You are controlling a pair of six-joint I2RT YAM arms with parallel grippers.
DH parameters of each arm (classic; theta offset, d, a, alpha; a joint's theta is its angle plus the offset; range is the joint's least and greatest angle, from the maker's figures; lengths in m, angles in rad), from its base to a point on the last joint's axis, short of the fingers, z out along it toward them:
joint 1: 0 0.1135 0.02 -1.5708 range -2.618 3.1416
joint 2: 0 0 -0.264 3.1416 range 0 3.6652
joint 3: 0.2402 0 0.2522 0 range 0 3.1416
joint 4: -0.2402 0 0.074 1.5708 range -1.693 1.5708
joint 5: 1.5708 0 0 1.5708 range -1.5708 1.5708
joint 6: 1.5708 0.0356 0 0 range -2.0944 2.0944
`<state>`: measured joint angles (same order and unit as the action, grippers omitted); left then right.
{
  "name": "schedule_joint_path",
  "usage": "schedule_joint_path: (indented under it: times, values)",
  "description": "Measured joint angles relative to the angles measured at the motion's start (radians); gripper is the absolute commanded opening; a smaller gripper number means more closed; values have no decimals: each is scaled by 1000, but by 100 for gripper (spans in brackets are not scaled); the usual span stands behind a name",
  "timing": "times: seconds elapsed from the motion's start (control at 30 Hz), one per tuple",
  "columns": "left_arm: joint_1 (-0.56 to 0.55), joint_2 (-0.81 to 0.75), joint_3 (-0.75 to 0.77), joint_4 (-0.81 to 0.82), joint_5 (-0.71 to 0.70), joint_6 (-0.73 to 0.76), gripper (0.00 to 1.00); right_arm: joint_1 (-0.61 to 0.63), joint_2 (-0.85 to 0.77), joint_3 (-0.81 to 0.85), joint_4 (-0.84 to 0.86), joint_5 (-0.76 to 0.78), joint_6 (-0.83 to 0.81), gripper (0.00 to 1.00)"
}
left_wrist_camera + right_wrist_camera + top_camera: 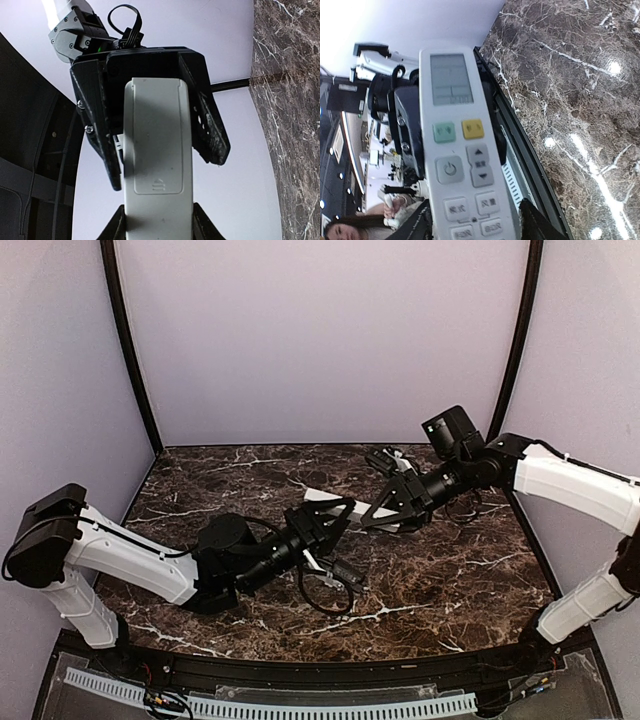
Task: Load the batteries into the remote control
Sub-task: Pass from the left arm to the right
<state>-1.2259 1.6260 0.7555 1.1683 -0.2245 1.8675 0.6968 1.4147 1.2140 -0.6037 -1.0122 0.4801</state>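
Observation:
The white remote control (322, 497) hangs above the marble table between both arms. My left gripper (335, 518) is shut on one end of it. In the left wrist view the remote's (157, 150) back faces the camera, its battery cover (157, 135) in place, with my left gripper (159, 227) clamped on its sides. My right gripper (376, 510) straddles the other end. In the right wrist view the remote's (457, 150) screen and buttons face the camera; my right gripper (476, 225) stands around it with a narrow gap at one finger. The batteries are out of view.
The dark marble table (440, 580) lies below, with purple walls behind and at the sides. A black cable loop (325, 595) hangs under the left wrist. A white slotted strip (300, 705) runs along the near edge.

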Motion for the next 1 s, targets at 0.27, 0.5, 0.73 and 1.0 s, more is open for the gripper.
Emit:
schedule_joint_path:
  times: [0.27, 0.5, 0.73, 1.0]
  values:
    - [0, 0, 0, 61, 7, 17, 0, 1, -34, -41, 95, -69, 43, 30]
    - [0, 0, 0, 75, 9, 21, 0, 1, -37, -50, 133, -85, 80, 0]
    - [0, 0, 0, 75, 3, 0, 50, 1, -37, -50, 141, -79, 103, 0]
    - [1, 1, 1, 40, -27, -58, 83, 5, -40, -50, 130, 60, 117, 0]
